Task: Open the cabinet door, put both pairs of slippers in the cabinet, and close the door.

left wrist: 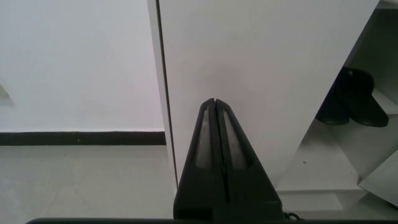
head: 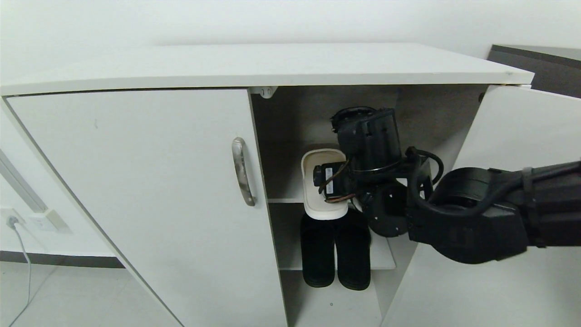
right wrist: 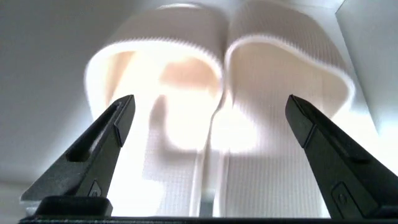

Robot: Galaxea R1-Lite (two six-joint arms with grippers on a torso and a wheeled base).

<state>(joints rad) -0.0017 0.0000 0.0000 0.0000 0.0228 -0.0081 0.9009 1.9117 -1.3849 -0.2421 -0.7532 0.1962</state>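
I stood in what looked like a plain office or test room. Bare white walls [head: 272, 18] rose behind the white cabinet [head: 272, 63] that held my right gripper [right wrist: 208, 109]. Well to its left, a dark skirting board [head: 59, 260] edged a grey floor [head: 68, 295] below a wall socket [head: 11, 221] with a cable [head: 26, 268] plugged in. A dark desk-like top [head: 540, 59] stood to its right.

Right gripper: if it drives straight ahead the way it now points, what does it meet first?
The white slippers: they lie straight ahead of the right gripper, between its open fingers, on the upper shelf. How near is hard to judge.
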